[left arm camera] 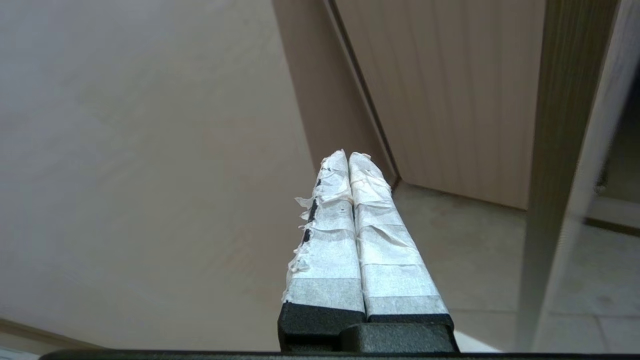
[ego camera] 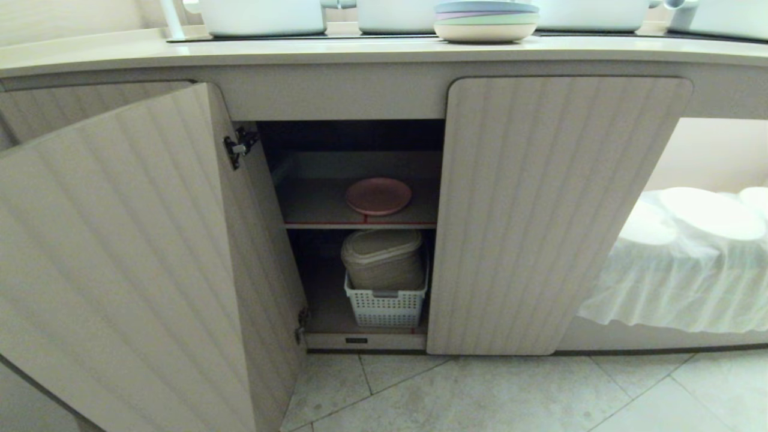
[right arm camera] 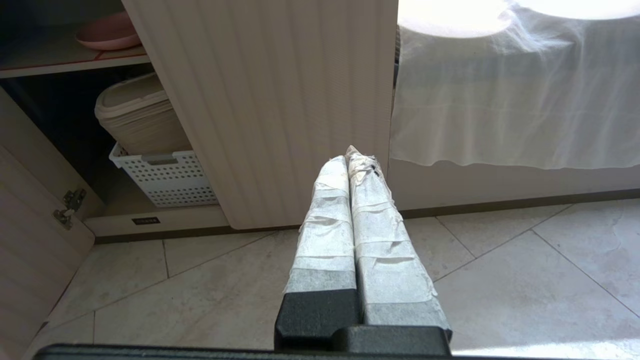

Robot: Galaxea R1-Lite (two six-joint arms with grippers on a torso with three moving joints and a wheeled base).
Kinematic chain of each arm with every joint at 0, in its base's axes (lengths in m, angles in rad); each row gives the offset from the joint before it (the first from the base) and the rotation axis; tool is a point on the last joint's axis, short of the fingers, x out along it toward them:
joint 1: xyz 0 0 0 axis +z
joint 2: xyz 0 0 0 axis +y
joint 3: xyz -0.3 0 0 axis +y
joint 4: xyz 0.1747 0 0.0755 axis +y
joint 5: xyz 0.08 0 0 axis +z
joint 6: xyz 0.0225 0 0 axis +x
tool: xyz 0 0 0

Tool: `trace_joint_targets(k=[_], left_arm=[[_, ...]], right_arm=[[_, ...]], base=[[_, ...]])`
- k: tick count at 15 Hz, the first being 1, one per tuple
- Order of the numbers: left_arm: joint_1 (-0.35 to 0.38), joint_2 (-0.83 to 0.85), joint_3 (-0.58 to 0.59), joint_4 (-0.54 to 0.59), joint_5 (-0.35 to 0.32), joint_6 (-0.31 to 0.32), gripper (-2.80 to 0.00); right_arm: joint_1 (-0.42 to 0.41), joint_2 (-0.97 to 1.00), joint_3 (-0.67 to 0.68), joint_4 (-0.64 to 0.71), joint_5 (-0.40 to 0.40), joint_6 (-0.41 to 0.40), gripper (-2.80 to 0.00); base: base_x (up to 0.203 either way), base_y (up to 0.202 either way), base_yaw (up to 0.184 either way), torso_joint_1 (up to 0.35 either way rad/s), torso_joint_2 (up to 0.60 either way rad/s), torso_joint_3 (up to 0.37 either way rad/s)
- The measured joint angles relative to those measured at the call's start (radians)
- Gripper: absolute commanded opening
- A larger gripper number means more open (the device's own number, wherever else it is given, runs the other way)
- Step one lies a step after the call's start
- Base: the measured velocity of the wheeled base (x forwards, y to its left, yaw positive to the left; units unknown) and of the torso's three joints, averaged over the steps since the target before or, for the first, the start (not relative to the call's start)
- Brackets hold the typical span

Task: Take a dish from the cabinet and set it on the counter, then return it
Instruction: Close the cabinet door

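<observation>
The pink dish (ego camera: pixel 378 195) lies on the red-edged upper shelf inside the cabinet (ego camera: pixel 561 210), whose left door (ego camera: pixel 132 264) stands swung wide while the right one is closed. In the right wrist view the dish (right arm camera: pixel 107 31) peeks out at the shelf's edge. The counter (ego camera: pixel 300 53) runs across above. My left gripper (left arm camera: pixel 348 156) is shut and empty, low over the floor outside the open door's edge. My right gripper (right arm camera: pixel 352 156) is shut and empty, hanging before the closed right door. Neither arm shows in the head view.
A white perforated basket (ego camera: pixel 387 306) holding a beige lidded container (ego camera: pixel 383 258) fills the cabinet's lower space. A stack of pastel plates (ego camera: pixel 486 21) and white pots stand on the counter. White-draped plates (ego camera: pixel 690 252) fill the recess to the right. Tiled floor (ego camera: pixel 480 390) lies in front.
</observation>
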Motion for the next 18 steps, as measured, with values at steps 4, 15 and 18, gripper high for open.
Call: trace_joint_targets(k=[4,15,18], left_arm=[[-0.002,0.098,0.003,-0.098,-0.001,-0.034,-2.80],[-0.003,0.192,0.013,-0.180,-0.092,-0.057,-2.80],[-0.004,0.178,0.016,-0.177,-0.129,-0.057,-2.80]], right_arm=[[0.000,0.000,0.000,0.000,0.000,0.000,-2.80],[0.000,0.000,0.000,0.000,0.000,0.000,-2.80],[0.000,0.000,0.000,0.000,0.000,0.000,-2.80]], base=[[0.000,0.000,0.000,0.000,0.00,0.000],[0.000,0.000,0.000,0.000,0.00,0.000],[0.000,0.000,0.000,0.000,0.00,0.000]])
